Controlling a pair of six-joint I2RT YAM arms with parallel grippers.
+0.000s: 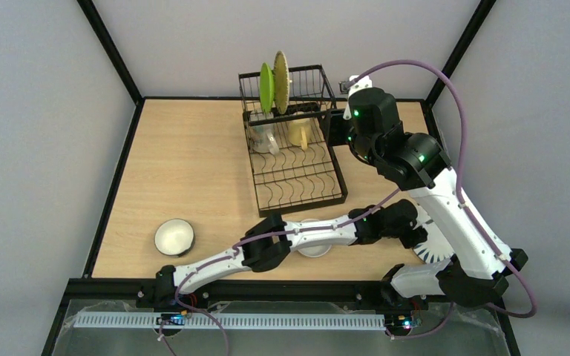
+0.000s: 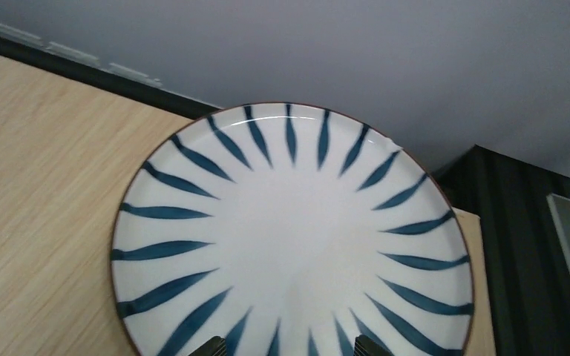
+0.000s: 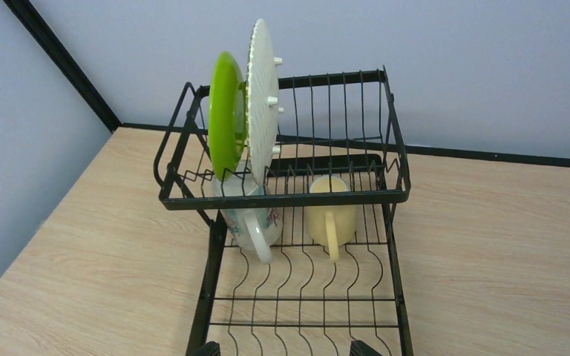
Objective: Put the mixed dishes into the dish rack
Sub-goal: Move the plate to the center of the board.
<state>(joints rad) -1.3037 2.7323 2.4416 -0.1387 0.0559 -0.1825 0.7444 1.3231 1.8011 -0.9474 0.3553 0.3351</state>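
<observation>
Overhead, right wrist: shared dish rack [image 1: 300, 205]

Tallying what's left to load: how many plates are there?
3. The green plate and woven plate stand upright in the dish rack's raised basket; the blue-striped plate lies on the table. Others may be hidden.

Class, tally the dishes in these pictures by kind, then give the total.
Plates: 3 - green plate, woven plate, striped plate
Bowls: 2 - left bowl, middle bowl
Cups: 2 - yellow cup, whitish cup
Total: 7
</observation>
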